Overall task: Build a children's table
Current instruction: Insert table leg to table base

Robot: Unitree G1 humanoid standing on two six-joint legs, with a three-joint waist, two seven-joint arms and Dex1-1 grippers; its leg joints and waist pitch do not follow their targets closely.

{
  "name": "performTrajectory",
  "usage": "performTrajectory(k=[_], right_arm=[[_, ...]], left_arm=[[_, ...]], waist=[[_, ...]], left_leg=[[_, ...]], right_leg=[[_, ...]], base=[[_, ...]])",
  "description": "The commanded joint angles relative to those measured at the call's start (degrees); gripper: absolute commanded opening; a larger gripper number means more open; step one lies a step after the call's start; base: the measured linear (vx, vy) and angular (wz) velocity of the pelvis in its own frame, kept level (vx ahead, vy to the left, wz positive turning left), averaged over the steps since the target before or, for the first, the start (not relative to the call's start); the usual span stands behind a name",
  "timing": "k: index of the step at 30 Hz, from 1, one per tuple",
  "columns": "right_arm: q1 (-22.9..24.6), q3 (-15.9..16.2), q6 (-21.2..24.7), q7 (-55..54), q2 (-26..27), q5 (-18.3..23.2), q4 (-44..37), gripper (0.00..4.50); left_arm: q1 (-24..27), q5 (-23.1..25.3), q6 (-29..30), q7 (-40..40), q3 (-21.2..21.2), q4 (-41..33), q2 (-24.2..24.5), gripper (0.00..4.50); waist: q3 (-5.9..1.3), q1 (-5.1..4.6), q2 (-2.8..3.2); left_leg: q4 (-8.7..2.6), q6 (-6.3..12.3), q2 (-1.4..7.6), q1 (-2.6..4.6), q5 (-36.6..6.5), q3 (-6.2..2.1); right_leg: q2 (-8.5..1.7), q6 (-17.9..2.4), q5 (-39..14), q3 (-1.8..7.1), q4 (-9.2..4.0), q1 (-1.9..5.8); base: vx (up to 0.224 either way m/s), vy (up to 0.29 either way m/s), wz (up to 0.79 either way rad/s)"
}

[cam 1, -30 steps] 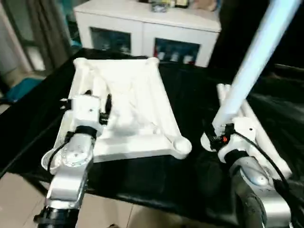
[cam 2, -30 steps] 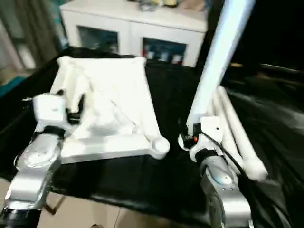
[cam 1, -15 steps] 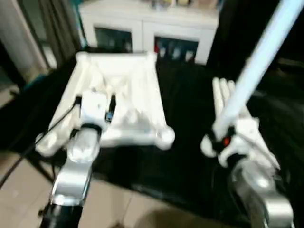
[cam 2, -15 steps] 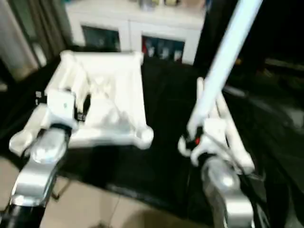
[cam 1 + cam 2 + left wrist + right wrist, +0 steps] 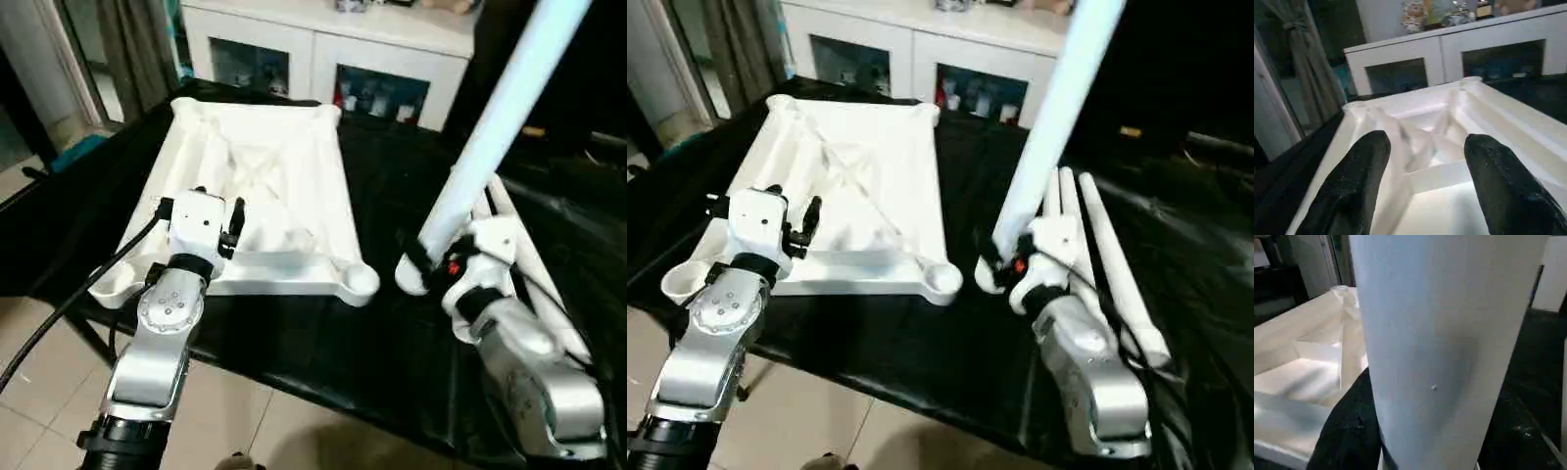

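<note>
The children's table top (image 5: 265, 186) lies upside down on a black-covered bench, ribbed underside up, with round corner sockets (image 5: 361, 282). My left gripper (image 5: 1427, 142) hovers open over the top's near part, nothing between its black fingers (image 5: 1361, 186). My right gripper (image 5: 431, 259) is shut on the thick lower end of a long white leg (image 5: 500, 117). That leg rises steeply up and to the right, out of the picture. In the right wrist view the leg (image 5: 1449, 333) stands close against a black finger (image 5: 1352, 431). Other white legs (image 5: 1107, 264) lie side by side on the black cover, right of the held leg.
A white cabinet with glass doors (image 5: 333, 49) stands behind the bench. The bench's near edge (image 5: 294, 382) runs just in front of my arms, with tiled floor (image 5: 39, 431) below. A black cable (image 5: 69, 304) hangs from my left arm. Dark curtains (image 5: 127, 49) hang at far left.
The whole picture has shifted as my head moved. The right gripper still holds the leg at the same slant, and the left gripper stays open over the top's near part.
</note>
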Motion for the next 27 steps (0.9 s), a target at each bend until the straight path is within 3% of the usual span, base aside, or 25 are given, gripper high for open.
performTrajectory(k=[1,2,3,4,5,6,7,8,9,10,11,12,13,14,15,16,18,19,20,21,22,23,24,25,27], right_arm=[[-0.4,0.0,0.1,0.3,0.0,0.9,0.8,1.93],[-0.5,0.2,0.5,0.9,-0.2,1.1,1.0,1.93],[-0.7,0.7,0.7,1.2,-0.6,0.7,1.3,1.93],[-0.7,0.8,0.7,1.2,-0.6,0.6,1.4,1.93],[-0.8,0.9,0.8,1.3,-0.8,0.4,1.5,1.93],[-0.8,0.9,1.0,1.2,-0.8,0.3,1.3,1.93],[-0.8,0.6,1.2,1.1,-0.6,0.5,1.1,1.93],[-0.6,0.1,1.4,1.0,-0.5,1.0,0.9,1.93],[-0.3,-0.3,1.0,0.9,-0.2,1.2,1.0,1.93],[-0.1,-1.1,0.7,0.4,0.2,1.4,1.5,1.93],[-0.1,-1.2,0.6,0.4,0.2,1.4,1.5,1.93],[-0.1,-1.3,0.3,0.0,0.4,1.2,1.9,1.93],[-0.1,-1.3,0.2,-0.1,0.5,1.2,2.0,1.93],[0.0,-1.4,0.1,-0.2,0.5,1.1,2.0,1.93],[0.1,-1.6,0.1,-0.5,0.7,1.3,2.0,1.93],[0.2,-1.6,0.1,-0.6,0.7,1.3,1.9,1.93],[0.5,-1.6,0.2,-0.6,0.8,1.4,1.6,1.93],[0.7,-1.5,0.3,-0.4,0.7,1.4,1.5,1.93],[0.9,-1.4,0.5,-0.1,0.5,1.3,1.4,1.93],[1.2,-1.5,0.9,0.3,0.4,1.6,1.1,1.93],[1.3,-1.6,1.0,0.6,0.3,1.7,1.0,1.93],[1.4,-1.7,1.1,0.7,0.3,1.8,0.9,1.93],[1.4,-1.8,1.1,0.7,0.3,1.8,0.9,1.93],[1.4,-1.8,1.1,0.7,0.3,1.9,0.9,1.93],[1.5,-2.0,0.9,0.6,0.6,2.2,0.8,1.93]], left_arm=[[0.0,-0.2,-0.2,0.1,0.9,0.0,0.3,2.98],[0.3,-0.3,0.0,-0.1,1.0,-0.2,0.3,2.98],[0.4,-0.2,0.3,-0.2,1.2,-0.3,0.4,2.98],[0.4,-0.2,0.3,-0.2,1.2,-0.3,0.5,2.98],[0.3,-0.2,0.4,-0.2,1.3,-0.3,0.5,2.98],[0.3,-0.4,0.4,-0.4,1.4,-0.2,0.4,2.98],[0.2,-0.3,0.2,-0.6,1.2,-0.1,0.4,2.98],[0.3,0.1,-0.3,-0.7,0.8,0.0,0.6,2.98],[0.3,0.5,-0.4,-0.3,0.8,0.0,0.6,2.98],[0.3,2.0,-0.5,1.4,1.0,-0.3,0.5,2.98],[0.3,2.2,-0.5,1.6,1.0,-0.4,0.5,2.98],[0.1,2.3,-0.5,1.6,1.2,-0.4,0.6,2.98],[0.1,2.2,-0.3,1.5,1.2,-0.4,0.6,2.98],[-0.1,2.2,0.4,1.4,1.2,-0.3,0.5,2.98],[-0.3,2.3,0.5,1.4,1.2,-0.1,0.4,2.98],[-0.3,2.3,0.6,1.4,1.1,0.0,0.3,2.98],[-0.3,3.0,0.1,1.5,0.5,-0.3,0.1,2.98],[-0.2,2.9,0.2,1.9,0.7,-0.4,-0.3,2.98],[-0.3,3.4,0.7,2.5,0.8,-0.4,-0.5,2.98],[-0.4,3.8,0.9,2.9,0.8,-0.4,-0.5,2.98],[-0.5,3.8,0.9,2.8,0.8,-0.3,-0.4,2.98],[-0.6,3.6,1.6,2.7,1.0,-0.3,-0.4,2.98],[-0.6,3.4,1.5,2.6,1.1,-0.3,-0.4,2.98],[-0.6,3.2,1.5,2.5,1.1,-0.3,-0.4,2.98],[-0.6,2.0,1.3,0.9,1.4,-0.6,-0.3,2.98]], waist=[[-3.25,1.37,-0.4],[-3.28,1.52,-0.06],[-3.08,1.08,1.53],[-2.82,-0.84,0.62],[-2.9,-2.08,1.0],[-2.47,-2.35,1.19],[-2.21,-3.48,0.06],[-2.13,-3.59,-0.32],[-2.57,-4.28,-1.48],[-3.29,-3.85,-1.69],[-4.25,-2.3,-1.64],[-4.03,-2.13,-0.96],[-3.6,-3.63,0.67],[-3.54,-5.56,1.58],[-3.92,-7.15,2.45],[-4.02,-7.18,2.16],[-4.4,-7.67,1.83],[-4.45,-7.03,1.79],[-4.24,-6.86,1.34],[-4.14,-6.75,1.11],[-3.76,-6.49,0.59],[-3.43,-6.12,-0.3],[-3.22,-5.77,-0.72],[-2.93,-4.2,-1.4],[-2.06,-3.49,-1.47]], left_leg=[[1.81,3.01,4.14,-3.11,-3.3,-3.71],[0.93,3.04,3.95,-2.72,-2.3,-3.7],[-3.99,-2.48,4.57,5.0,-5.6,0.77],[-5.5,-1.38,4.37,5.81,-7.2,2.1],[-6.59,-1.69,5.19,9.37,-12.5,4.54],[-7.36,-2.57,5.38,9.56,-15.6,6.26],[-8.06,-3.19,5.62,8.77,-20.9,8.75],[-8.47,-2.65,5.16,7.76,-23.1,9.04],[-7.77,1.05,3.07,5.53,-24.0,8.11],[-3.66,5.19,2.28,3.65,-19.0,6.27],[-0.8,7.38,2.82,2.28,-14.3,4.25],[1.9,7.83,5.52,-1.36,-10.8,-1.02],[-4.25,5.48,5.44,-1.62,-8.2,-3.05],[-7.22,4.93,3.62,0.09,-6.9,-2.09],[-6.51,-0.8,2.72,3.33,3.7,-1.9],[-6.11,-12.48,4.07,3.03,14.9,-2.53],[-6.77,-24.67,6.34,4.49,23.8,-3.65],[-7.47,-21.16,9.25,4.87,21.1,-4.86],[-8.54,-15.17,10.83,4.03,13.3,-5.07],[-9.01,-12.77,10.94,3.66,8.8,-5.18],[-9.25,-8.98,9.42,2.98,-0.2,-4.14],[-7.67,-7.32,5.8,1.92,-9.0,-2.31],[-6.59,-5.95,3.65,0.82,-10.9,-1.2],[-4.75,-3.15,2.95,0.59,-10.7,-0.95],[-4.75,-0.61,3.79,0.88,-11.2,-1.64]], right_leg=[[-17.86,-11.9,-11.7,10.78,-7.62,4.93],[-16.35,-12.7,-10.6,9.86,-7.33,4.41],[-5.79,-10.2,-10.4,8.9,-5.17,-0.61],[-3.35,-8.6,-7.4,7.44,-3.52,-1.66],[-1.98,-6.7,-9.8,4.23,-1.18,-5.34],[-1.68,-5.9,-11.1,3.0,-0.5,-6.24],[-1.62,-3.7,-11.2,1.32,0.67,-6.47],[-2.32,-2.9,-12.1,0.85,0.23,-5.87],[-4.99,-1.4,-12.4,2.2,-2.5,-3.71],[-11.76,-0.4,-11.0,7.44,-5.87,-0.92],[-16.29,-1.5,-7.8,10.29,-6.84,1.22],[-22.34,-6.9,-9.1,12.32,-8.93,3.25],[-14.53,-8.2,-12.5,6.38,-6.64,2.42],[-6.14,-5.6,-12.0,2.29,-3.14,0.4],[-1.29,-1.7,-4.7,0.61,2.34,-3.63],[-2.06,0.2,3.0,1.37,2.28,-3.27],[-2.22,-0.3,5.6,1.5,2.45,-2.13],[-3.42,0.9,2.6,1.91,2.39,-2.24],[-4.38,1.8,-0.4,2.43,2.35,-1.73],[-4.52,2.2,-1.5,2.69,2.37,-1.47],[-5.18,2.2,-1.1,3.51,1.03,-0.86],[-7.17,-0.6,0.9,5.06,-2.33,0.25],[-9.16,-2.9,0.1,5.6,-3.52,0.85],[-12.2,-3.8,-7.2,6.73,-5.42,1.51],[-12.51,-4.1,-22.2,6.58,-6.87,1.46]], base=[[0.021,0.161,-0.05],[0.021,0.161,-0.05],[0.005,0.226,-0.05],[-0.045,0.28,-0.33],[-0.045,0.28,-0.33],[-0.041,0.313,-0.47],[-0.015,0.287,-0.42],[-0.015,0.287,-0.42],[-0.03,0.229,-0.3],[0.009,0.252,-0.09],[0.009,0.252,-0.09],[0.013,0.304,-0.23],[0.005,0.293,-0.4],[0.005,0.293,-0.4],[0.04,0.248,-0.13],[0.014,0.161,0.06],[-0.003,0.116,0.03],[0.0,0.0,0.0],[0.0,0.0,0.0],[-0.065,0.0,0.11],[-0.079,-0.031,0.06],[-0.079,-0.031,0.06],[-0.086,-0.085,-0.03],[-0.087,-0.119,-0.06],[-0.083,-0.108,-0.07]])
